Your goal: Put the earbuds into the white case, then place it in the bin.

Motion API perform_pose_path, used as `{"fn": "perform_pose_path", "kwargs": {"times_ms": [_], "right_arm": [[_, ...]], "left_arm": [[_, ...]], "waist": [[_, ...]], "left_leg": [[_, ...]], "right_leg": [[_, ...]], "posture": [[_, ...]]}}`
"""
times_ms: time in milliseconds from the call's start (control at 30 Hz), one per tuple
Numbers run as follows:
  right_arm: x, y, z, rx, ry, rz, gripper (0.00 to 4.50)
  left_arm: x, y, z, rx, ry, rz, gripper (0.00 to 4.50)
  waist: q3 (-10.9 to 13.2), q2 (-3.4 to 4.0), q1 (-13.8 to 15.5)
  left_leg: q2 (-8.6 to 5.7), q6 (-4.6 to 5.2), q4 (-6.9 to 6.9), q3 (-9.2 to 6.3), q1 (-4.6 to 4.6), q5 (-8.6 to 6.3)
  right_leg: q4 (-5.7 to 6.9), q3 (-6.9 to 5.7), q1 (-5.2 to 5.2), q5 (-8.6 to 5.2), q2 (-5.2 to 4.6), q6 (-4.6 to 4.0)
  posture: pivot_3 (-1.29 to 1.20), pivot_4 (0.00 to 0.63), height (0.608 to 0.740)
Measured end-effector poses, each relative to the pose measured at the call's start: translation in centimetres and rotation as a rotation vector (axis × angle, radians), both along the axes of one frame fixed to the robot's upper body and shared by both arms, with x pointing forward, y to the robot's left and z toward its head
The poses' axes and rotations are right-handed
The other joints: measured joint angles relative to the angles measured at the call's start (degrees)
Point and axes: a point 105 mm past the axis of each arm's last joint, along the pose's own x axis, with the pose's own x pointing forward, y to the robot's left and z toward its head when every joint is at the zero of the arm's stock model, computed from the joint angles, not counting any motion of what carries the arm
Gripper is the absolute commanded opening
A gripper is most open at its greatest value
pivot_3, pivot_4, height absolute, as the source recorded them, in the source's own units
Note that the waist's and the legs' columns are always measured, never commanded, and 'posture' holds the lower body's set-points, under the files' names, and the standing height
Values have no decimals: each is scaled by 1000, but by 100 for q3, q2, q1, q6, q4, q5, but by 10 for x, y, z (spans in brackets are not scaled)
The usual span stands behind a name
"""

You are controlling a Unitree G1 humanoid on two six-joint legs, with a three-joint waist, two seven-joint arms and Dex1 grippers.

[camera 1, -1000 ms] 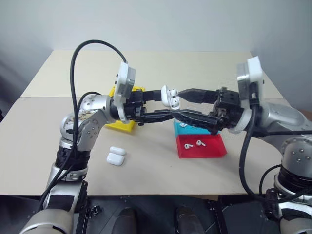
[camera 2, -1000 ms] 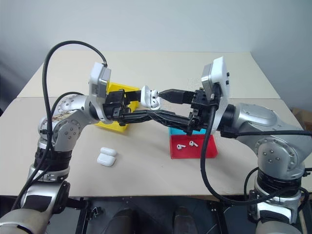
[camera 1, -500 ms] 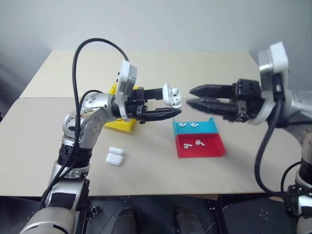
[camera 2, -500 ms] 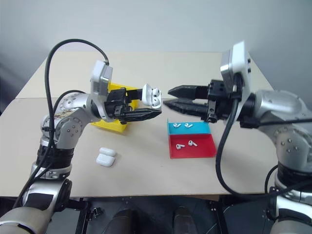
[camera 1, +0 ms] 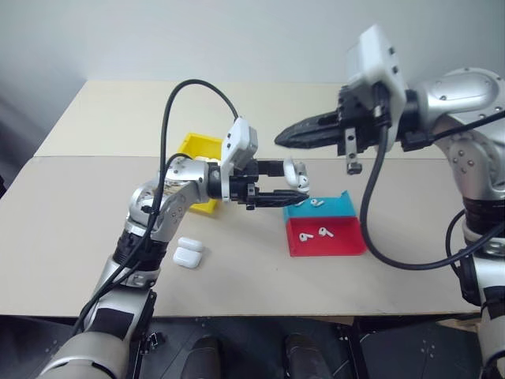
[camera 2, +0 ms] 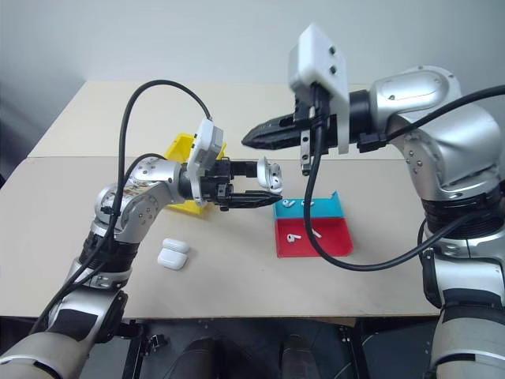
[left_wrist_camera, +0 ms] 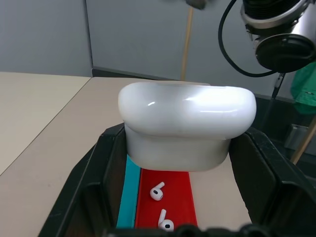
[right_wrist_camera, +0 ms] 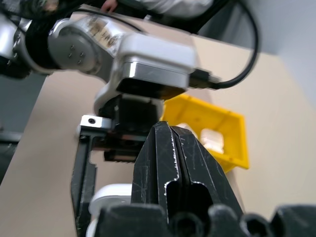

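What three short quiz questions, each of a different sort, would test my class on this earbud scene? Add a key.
1. True or false: the left gripper holds a white case.
2. Which tray section holds two earbuds? A) red only B) blue only C) both
3. Fill in: the spare case on the table lies in front of the ___ bin.

Key:
1. True
2. C
3. yellow
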Motion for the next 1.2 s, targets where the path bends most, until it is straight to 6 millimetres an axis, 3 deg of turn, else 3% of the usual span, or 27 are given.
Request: {"fn": "perform_pose_path", "kwargs": {"times_ms": [200,500,633,767,867,1000,1200], "right_arm": [[2,-5,-13,-137,-68,-18,15],[6,-26,-21,-196,-96,-88,15],[8,-32,-20,-151,-65,-131,15],[5,-39,0,69,66,-201,15],[-1,-59,1,201,187,-271,15],[-12,-75,-15,303,300,-330,15],[-21,-70,-33,401,313,-366,15]], "left_arm": [[4,1,-4,19,17,19,2815],[8,10,-8,31,43,60,2815],[9,18,-4,-11,41,90,2815],[0,29,19,-108,-38,114,2815],[1,52,23,-161,-63,207,2815],[9,83,25,-216,-78,394,2815],[40,128,13,-198,-14,860,2815]], "waist": [[0,0,-4],[0,1,-5],[0,1,-17],[0,0,-4],[0,0,25],[0,0,67],[-1,-1,62]], "left_leg": [[0,0,-1,0,-1,0],[0,0,-1,1,2,0],[0,0,-1,1,2,0],[1,0,-4,-1,3,0],[0,1,-2,-2,2,-1],[1,1,-1,-3,4,-1],[0,1,0,-2,13,-1]], "right_leg": [[1,-1,-1,0,0,0],[2,1,-2,0,0,0],[2,1,-2,0,0,0],[4,-1,3,0,-1,-1],[2,-3,8,1,-3,0],[2,-3,7,0,-2,0],[6,2,10,1,-2,1]], "posture": [[0,150,740],[0,150,740],[0,150,740],[0,150,740],[0,150,740],[0,150,740],[0,150,740]]}}
